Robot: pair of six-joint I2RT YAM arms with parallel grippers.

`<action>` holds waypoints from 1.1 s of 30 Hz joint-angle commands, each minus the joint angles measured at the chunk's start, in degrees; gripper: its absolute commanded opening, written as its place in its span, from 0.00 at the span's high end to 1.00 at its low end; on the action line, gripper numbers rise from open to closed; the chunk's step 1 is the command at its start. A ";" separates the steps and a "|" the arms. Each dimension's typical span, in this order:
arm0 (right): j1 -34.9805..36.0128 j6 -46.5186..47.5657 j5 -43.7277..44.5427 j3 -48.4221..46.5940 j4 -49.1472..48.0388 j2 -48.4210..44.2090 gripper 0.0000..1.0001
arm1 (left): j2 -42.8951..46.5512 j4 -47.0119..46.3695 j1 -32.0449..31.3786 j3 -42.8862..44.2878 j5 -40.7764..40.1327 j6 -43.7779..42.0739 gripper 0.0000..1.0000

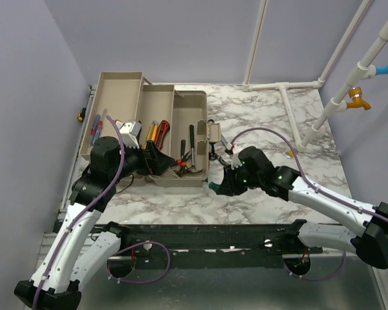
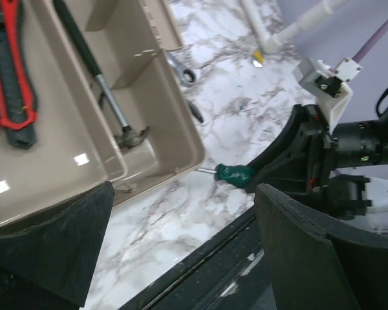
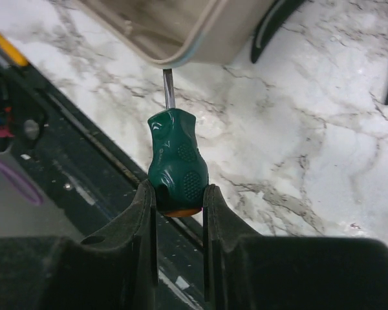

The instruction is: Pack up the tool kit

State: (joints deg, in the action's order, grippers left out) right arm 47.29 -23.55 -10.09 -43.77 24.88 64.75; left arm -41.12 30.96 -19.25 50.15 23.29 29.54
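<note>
Overhead view, far left: toolbox [image 1: 119,90] lies open on the marble table [image 1: 265,123], its beige trays stepped out toward the left wall. The plastic is smooth and matt, with rounded corners. This view gives the whole layout, but the tools in it read only as small streaks.

The left wrist view fills in detail. A red knife [image 2: 16,77] with a black core lies in the left compartment. A hammer [image 2: 113,106] (steel claw head, slim steel shaft, black grip) lies lengthwise in the next. A wrench [image 2: 181,70] sits on the marble just beyond the box wall, partly hidden by the rim.

Left claw [image 2: 181,252]: its black fingers [image 2: 52,245] are spread wide with nothing between them, above the box's near rim and the table edge.

The green screwdriver [image 3: 178,161] is outside the box, at its near right corner. Only the right wrist view shows its build: a bulbous handle with dimpled grip patches, an orange butt and a thin steel shaft. The tip is aimed at the box's rounded corner (cannot tell if it touches). Overhead it is only a teal speck.

Right claw [image 3: 179,197]: pinching the rear of the handle between two flat black pads [image 3: 145,219], the rest of the handle sticking out forward. A black curved handle [image 3: 271,29] lies on the marble beside the box; I cannot tell which tool it belongs to.

Far right, overhead: white pipes [image 1: 281,84] run along the back edge and up the wall.
</note>
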 commanded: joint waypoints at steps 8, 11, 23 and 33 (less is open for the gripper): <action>0.19 -4.82 -4.19 -7.13 -5.10 -1.79 0.99 | 5.59 -10.30 -0.71 -0.66 1.57 7.20 0.04; 0.22 -9.25 -0.91 -7.79 -10.11 -1.00 0.99 | 7.03 -9.64 -0.71 -0.59 -0.59 7.12 0.04; 0.26 -14.63 2.67 -17.29 -16.94 13.77 0.18 | 12.50 -1.31 -0.71 2.72 -14.07 2.37 0.01; 0.17 -14.44 34.46 -16.79 -1.87 9.23 0.18 | 15.35 7.71 -0.71 7.73 -22.26 -3.21 0.01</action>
State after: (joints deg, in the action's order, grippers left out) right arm 47.31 -37.63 6.42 -59.00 13.13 75.61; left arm -27.20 34.26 -19.64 56.18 5.93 29.65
